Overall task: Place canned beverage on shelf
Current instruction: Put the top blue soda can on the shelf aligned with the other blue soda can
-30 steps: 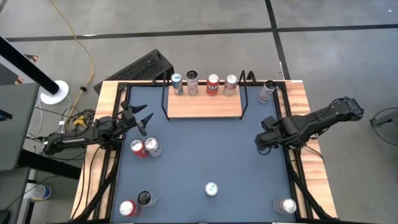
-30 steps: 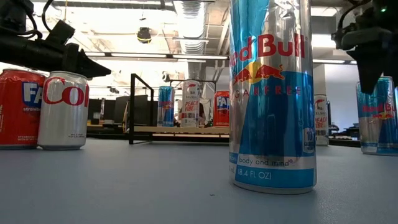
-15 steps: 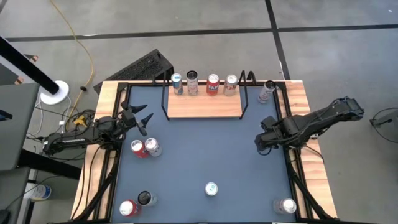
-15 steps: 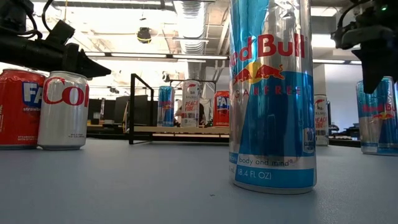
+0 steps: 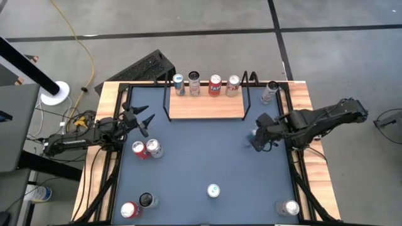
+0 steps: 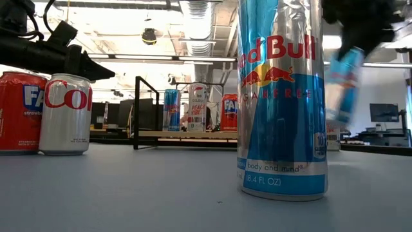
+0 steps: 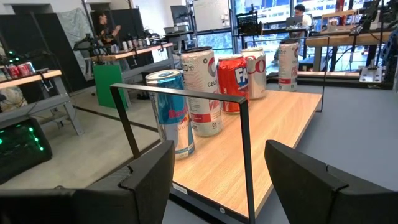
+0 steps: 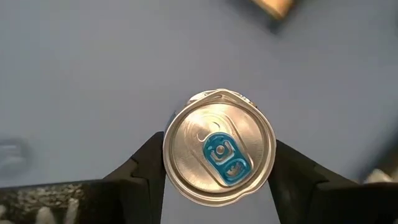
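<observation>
The shelf (image 5: 207,105) is a light-wood board with black wire side frames at the table's far edge. Several cans stand in a row along its far side (image 5: 205,84). My right gripper (image 5: 257,139) is shut on a blue-and-silver can (image 8: 219,155) in front of the shelf's right end. The low view shows the can (image 6: 341,84) in the air. My left gripper (image 5: 141,119) is open and empty at the table's left. It is just beyond a red can (image 5: 138,149) and a white can (image 5: 153,148) standing on the table. It faces the shelf (image 7: 261,130). My right gripper pinches the can between its two fingers (image 8: 143,171), on opposite sides of the can's wall just below the top rim (image 8: 169,158). The fingers come from above, pointing down. The can hangs below them, clear of the table and tilted in the low view.
A tall blue-and-silver can (image 5: 213,190) stands at the table's near middle, close to the low camera (image 6: 280,96). Two cans (image 5: 137,206) stand at the near left and one (image 5: 289,207) at the near right. Another can (image 5: 270,91) is right of the shelf.
My right gripper has gone toward the table's left edge with the blue-and-silver can. The can stood on the table at the right a second ago. It is now lifted clear and tilted.
</observation>
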